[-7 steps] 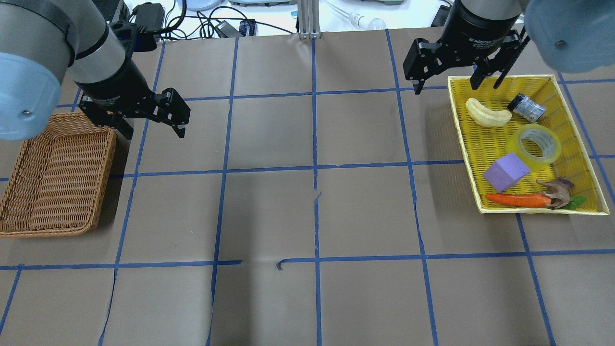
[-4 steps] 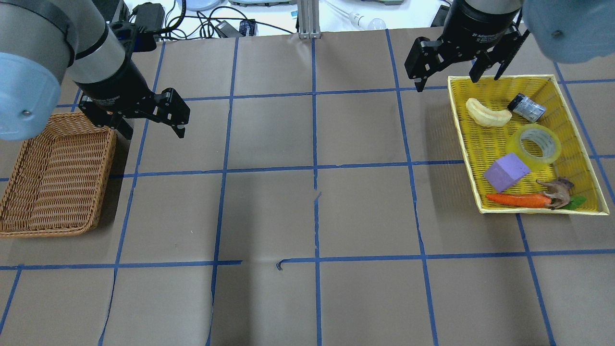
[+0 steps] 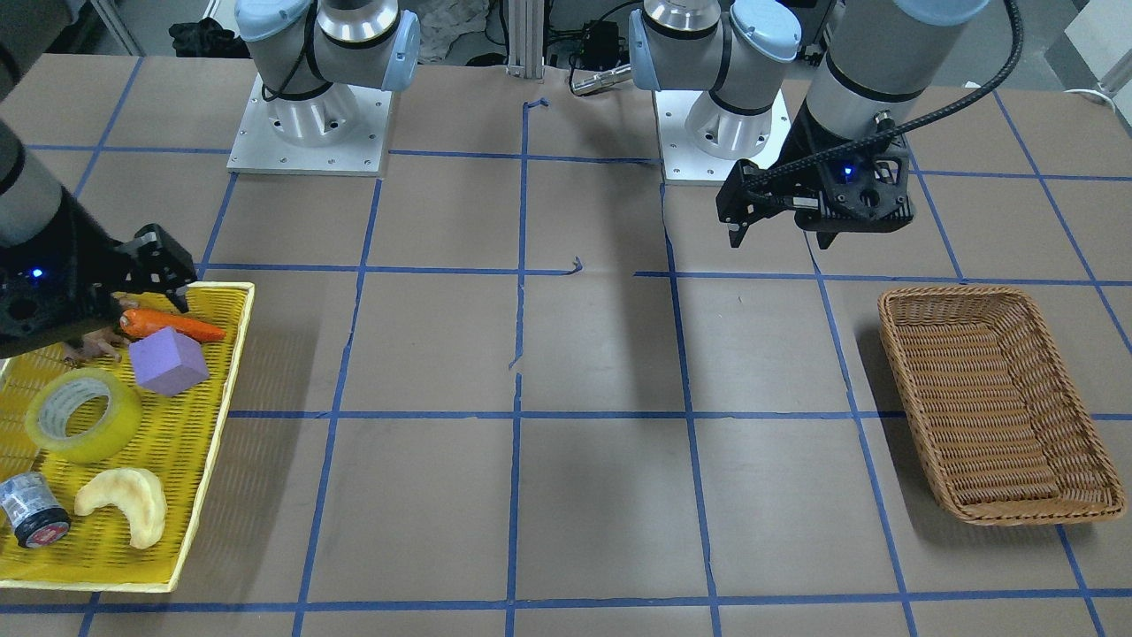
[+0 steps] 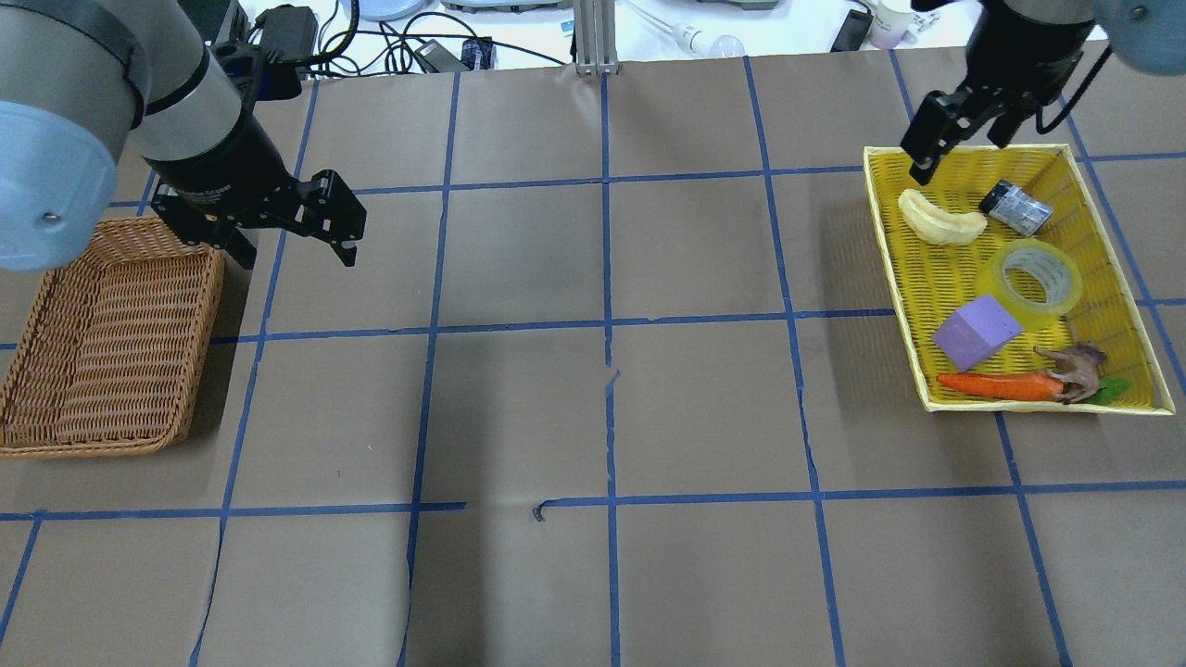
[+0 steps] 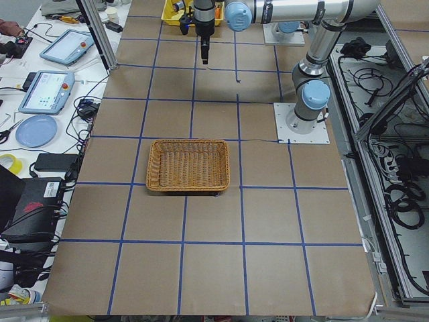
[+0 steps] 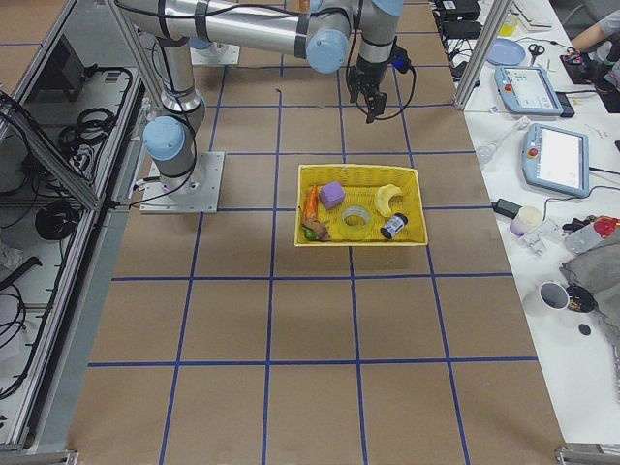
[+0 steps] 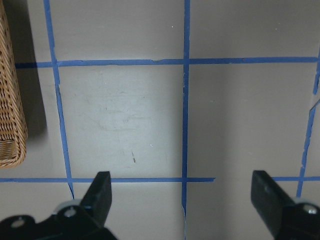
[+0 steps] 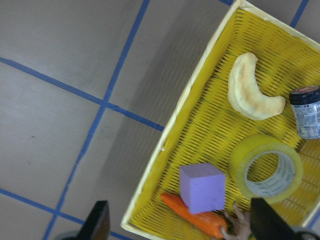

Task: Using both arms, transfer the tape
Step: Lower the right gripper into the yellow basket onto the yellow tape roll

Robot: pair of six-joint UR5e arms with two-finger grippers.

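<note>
The tape (image 4: 1033, 278), a yellow translucent roll, lies flat in the yellow tray (image 4: 894, 269), between a purple cube and a dark cylinder. It also shows in the front view (image 3: 82, 414) and the right wrist view (image 8: 267, 167). My right gripper (image 4: 954, 153) hangs open and empty above the tray's far left corner, well short of the tape; its fingers (image 8: 100, 220) stand wide apart. My left gripper (image 4: 298, 259) is open and empty over bare table beside the wicker basket (image 4: 199, 352). Its fingers (image 7: 102, 190) are spread wide.
The tray also holds a pale crescent piece (image 4: 940, 218), a dark cylinder (image 4: 1016, 206), a purple cube (image 4: 976, 331), a carrot (image 4: 996, 384) and a toy animal (image 4: 1075, 368). The basket (image 3: 893, 354) holds nothing. Cables and devices lie beyond the table's far edge.
My right gripper has swung to the right and turned, now over the tray's far left corner. The left arm, the tape and the other objects have not moved.
</note>
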